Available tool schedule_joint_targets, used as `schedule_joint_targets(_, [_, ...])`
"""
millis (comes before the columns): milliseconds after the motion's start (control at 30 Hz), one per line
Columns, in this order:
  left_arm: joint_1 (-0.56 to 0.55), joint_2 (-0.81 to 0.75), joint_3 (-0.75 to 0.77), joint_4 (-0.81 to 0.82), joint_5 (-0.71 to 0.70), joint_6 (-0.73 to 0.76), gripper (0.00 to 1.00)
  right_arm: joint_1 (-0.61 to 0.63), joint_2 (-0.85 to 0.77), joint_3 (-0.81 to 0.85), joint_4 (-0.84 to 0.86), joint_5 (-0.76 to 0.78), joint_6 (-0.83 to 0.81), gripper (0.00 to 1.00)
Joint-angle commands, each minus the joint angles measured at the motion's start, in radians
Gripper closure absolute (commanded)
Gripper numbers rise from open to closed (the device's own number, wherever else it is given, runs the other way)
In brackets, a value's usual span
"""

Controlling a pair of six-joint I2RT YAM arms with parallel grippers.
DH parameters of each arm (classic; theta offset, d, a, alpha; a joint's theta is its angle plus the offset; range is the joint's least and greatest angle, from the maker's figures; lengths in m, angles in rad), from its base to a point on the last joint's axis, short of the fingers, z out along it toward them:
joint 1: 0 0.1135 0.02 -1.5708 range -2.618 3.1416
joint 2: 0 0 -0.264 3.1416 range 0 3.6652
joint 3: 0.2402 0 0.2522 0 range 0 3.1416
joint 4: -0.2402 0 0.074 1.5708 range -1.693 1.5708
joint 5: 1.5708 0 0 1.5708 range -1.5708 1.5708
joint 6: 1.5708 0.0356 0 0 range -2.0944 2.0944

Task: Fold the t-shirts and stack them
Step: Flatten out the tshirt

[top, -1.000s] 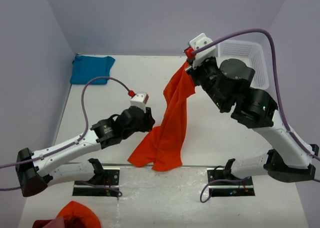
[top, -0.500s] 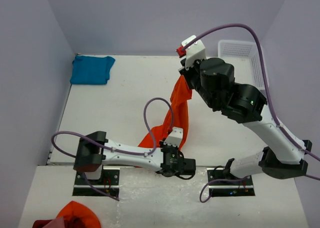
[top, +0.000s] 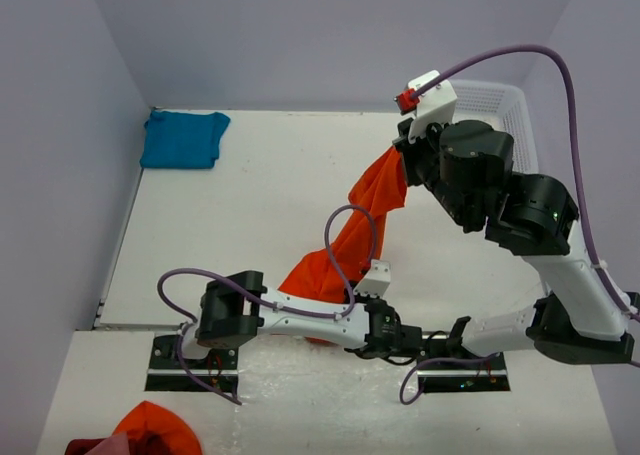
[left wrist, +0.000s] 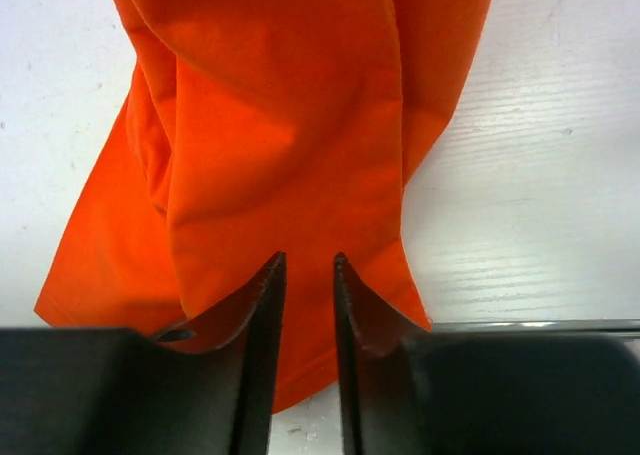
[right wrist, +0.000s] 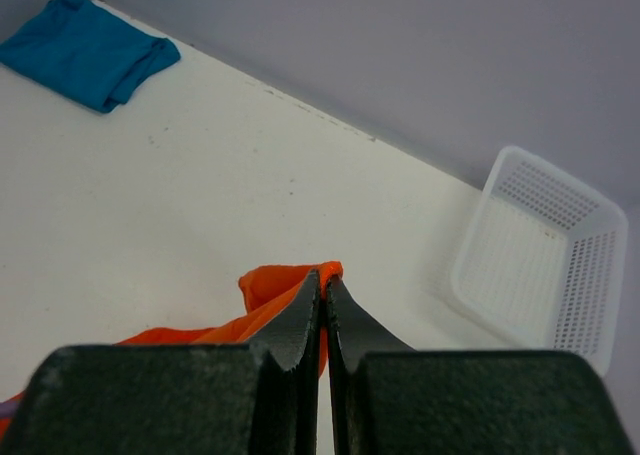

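**A:** At the near edge of the desk, what has changed?

**B:** A second ago the left pincer was out to the left, mid-desk. It has swung in and now sits over the bottom hem of the orange shirt. Its jaws stand slightly spread, with cloth showing through the narrow slot, and I see nothing nipped.

**A:** So there's no second hold yet?

**B:** I'd judge not. The hem probably has to be caught before the shirt can be spread flat for folding.

**A:** And farther up?

**B:** The right pincer is pressed together on an upper edge of the shirt and holds it raised. It has drifted right, so the cloth slants up from the near hem.

**A:** Is anything in the way?

**B:** A red-orange heap sits near left, well apart. The left arm's purple cable loops across the shirt. The white basket is just beside the right arm, far right. The teal shirt lies in the far left corner.
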Motion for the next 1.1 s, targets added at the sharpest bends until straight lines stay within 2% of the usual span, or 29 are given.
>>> schedule_joint_targets(0, [-0.007, -0.016, -0.011, -0.035, -0.033, -0.114, 0.76, 0.009, -0.017, 0.029, -0.024, 0.021, 0.025, 1.0])
schedule_joint_targets(33, [-0.007, -0.027, -0.051, -0.011, -0.024, -0.119, 0.91, 0.007, -0.028, 0.022, -0.017, 0.026, 0.025, 1.0])
schedule_joint_targets(67, [-0.007, -0.051, -0.074, 0.009, 0.004, -0.119, 1.0, 0.007, -0.033, 0.02, -0.012, 0.026, 0.025, 1.0])
schedule_joint_targets(233, [-0.007, -0.101, -0.198, 0.104, 0.078, -0.105, 1.0, 0.007, -0.037, 0.032, -0.001, 0.034, 0.02, 1.0])
schedule_joint_targets(533, [0.006, -0.131, -0.333, 0.279, 0.162, -0.033, 1.0, 0.016, -0.05, -0.014, 0.01, 0.043, 0.06, 1.0])
schedule_joint_targets(800, [0.134, -0.252, -0.569, 0.435, 0.213, 0.021, 1.0, 0.03, -0.074, -0.067, -0.012, 0.074, 0.083, 1.0])
schedule_joint_targets(933, [0.209, -0.308, -0.628, 0.48, 0.202, 0.077, 1.0, 0.029, -0.085, -0.101, -0.026, 0.115, 0.095, 1.0])
schedule_joint_targets(1067, [0.259, -0.332, -0.629, 0.447, 0.159, 0.113, 1.0, 0.029, -0.102, -0.165, -0.038, 0.144, 0.13, 1.0])
